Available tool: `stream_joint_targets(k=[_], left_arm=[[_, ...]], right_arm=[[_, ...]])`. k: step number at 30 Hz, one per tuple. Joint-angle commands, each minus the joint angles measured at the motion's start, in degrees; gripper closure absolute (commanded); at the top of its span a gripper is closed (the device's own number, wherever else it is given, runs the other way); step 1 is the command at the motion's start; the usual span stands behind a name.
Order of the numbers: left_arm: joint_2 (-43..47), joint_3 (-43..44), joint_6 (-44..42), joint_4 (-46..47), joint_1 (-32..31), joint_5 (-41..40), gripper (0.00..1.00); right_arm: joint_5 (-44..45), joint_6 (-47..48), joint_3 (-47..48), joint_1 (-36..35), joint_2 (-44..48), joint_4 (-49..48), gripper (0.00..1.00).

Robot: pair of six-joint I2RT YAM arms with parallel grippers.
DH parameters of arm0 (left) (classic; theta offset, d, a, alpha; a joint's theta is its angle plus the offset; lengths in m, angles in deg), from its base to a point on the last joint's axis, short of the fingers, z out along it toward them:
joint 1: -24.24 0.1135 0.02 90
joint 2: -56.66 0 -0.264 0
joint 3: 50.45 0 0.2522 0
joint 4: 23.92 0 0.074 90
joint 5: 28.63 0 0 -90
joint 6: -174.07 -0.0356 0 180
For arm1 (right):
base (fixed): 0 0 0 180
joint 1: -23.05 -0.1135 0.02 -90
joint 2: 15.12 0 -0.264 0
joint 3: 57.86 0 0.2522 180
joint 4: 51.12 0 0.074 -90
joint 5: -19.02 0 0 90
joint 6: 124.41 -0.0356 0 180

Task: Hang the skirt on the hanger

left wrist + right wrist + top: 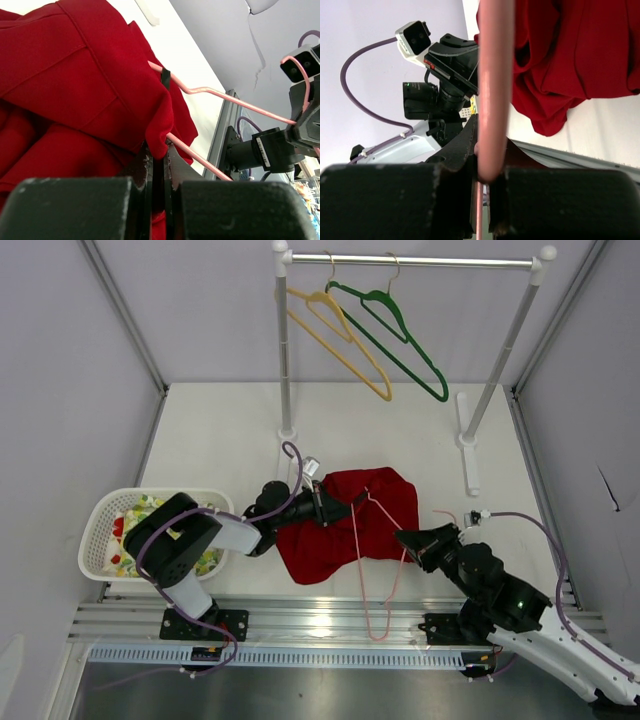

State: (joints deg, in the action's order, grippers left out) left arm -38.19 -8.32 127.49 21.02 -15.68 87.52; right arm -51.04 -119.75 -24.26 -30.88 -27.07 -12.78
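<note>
Here: left fingers [142,172] pinching skirt [75,75] edge; right fingers [457,150] clamped on hanger [495,75] wire.

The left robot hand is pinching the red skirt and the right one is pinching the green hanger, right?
Not quite. The right gripper is pinching the pink hanger, not the green one, as the right wrist view shows. The green hanger hangs on the rail. The left gripper does pinch the red skirt.

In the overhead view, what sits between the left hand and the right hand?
The red skirt fills the stretch between left hand and right hand, with the pink hanger's wire running across it; the top external view shows this.
</note>
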Motion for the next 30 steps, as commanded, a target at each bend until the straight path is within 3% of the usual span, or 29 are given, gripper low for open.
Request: stream_joint_targets(k=[1, 9, 15, 19, 25, 30], left_arm=[[1.24, 2.75, -1.32, 0.28, -1.82, 3.11, 1.0], [3.52, 3.72, -0.97, -2.53, -2.79, 4.43, 0.99], [5.72, 6.0, -1.32, -7.45, -3.06, 5.57, 0.91], [7.04, 8.46, -2.99, -12.02, -3.5, 5.75, 0.81], [9.5, 11.98, -5.01, -19.14, -3.5, 3.74, 0.52], [12.75, 14.0, -7.81, -26.5, -3.5, -0.13, 0.45]], right_arm=[[-0.43, 1.92, -0.67, 0.23, -1.59, -7.79, 1.0], [2.9, 8.43, 2.48, 1.11, -5.1, -7.88, 1.0], [6.59, 15.88, 6.87, 0.93, -5.63, -5.68, 1.0], [8.7, 23.1, 11.44, 0.85, -8.09, -5.59, 1.0], [8.0, 32.32, 16.64, 0.15, -13.45, -8.31, 1.0], [6.52, 38.57, 15.24, -0.82, -14.42, -13.76, 1.0]])
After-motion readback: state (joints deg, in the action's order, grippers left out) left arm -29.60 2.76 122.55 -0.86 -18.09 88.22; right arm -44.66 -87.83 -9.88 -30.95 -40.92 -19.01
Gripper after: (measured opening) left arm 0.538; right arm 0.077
